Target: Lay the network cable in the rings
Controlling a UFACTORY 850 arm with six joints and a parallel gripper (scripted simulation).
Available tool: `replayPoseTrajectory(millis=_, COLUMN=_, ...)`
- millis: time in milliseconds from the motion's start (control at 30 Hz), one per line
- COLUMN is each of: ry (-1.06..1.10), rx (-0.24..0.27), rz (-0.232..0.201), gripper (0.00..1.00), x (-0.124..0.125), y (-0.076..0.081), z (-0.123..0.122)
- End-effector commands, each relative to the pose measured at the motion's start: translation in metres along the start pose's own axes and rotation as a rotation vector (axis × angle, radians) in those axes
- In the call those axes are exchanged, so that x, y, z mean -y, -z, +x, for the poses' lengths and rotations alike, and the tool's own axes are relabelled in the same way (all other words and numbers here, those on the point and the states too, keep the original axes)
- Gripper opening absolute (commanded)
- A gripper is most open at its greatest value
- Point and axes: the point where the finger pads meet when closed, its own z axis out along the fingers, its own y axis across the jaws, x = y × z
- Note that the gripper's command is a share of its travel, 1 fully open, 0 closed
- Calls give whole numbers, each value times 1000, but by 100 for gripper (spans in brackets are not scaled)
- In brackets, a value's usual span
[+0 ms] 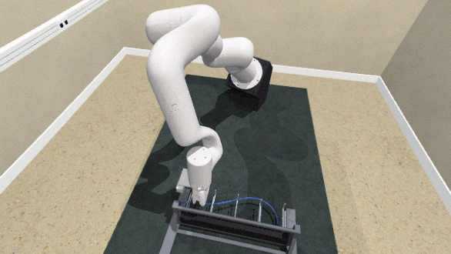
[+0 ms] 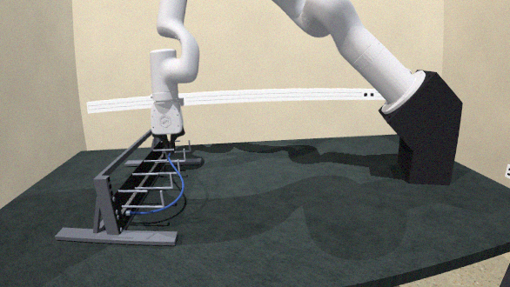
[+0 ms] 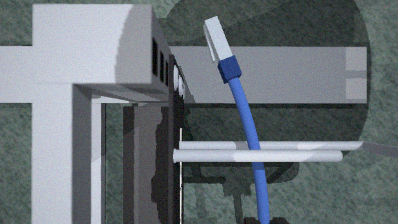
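The blue network lead (image 2: 181,183) is plugged into the near end of the black patch panel (image 2: 130,184) and arcs up to my gripper (image 2: 168,142). The gripper is shut on the lead close to its free end, above the far end of the rack. In the wrist view the lead (image 3: 248,125) ends in a white plug (image 3: 215,37) with a blue boot, and it passes under the upper bar of a steel ring (image 3: 260,151) that sticks out from the panel. In the top view the lead (image 1: 246,200) runs along the row of steel rings (image 1: 236,205) from my gripper (image 1: 198,201).
The grey rack frame (image 1: 235,227) stands on feet on the dark mat; its post (image 3: 90,55) is close to the left of the plug. The arm's black base (image 1: 249,82) is at the mat's far end. Low white skirting boards border the floor.
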Motion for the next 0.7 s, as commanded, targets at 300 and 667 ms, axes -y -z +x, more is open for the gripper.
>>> replayPoseTrajectory(millis=300, ry=0, rx=0, rz=1, gripper=35, x=1, y=1, z=0)
replayPoseTrajectory(millis=667, ry=0, rx=0, rz=1, gripper=35, x=1, y=1, z=0)
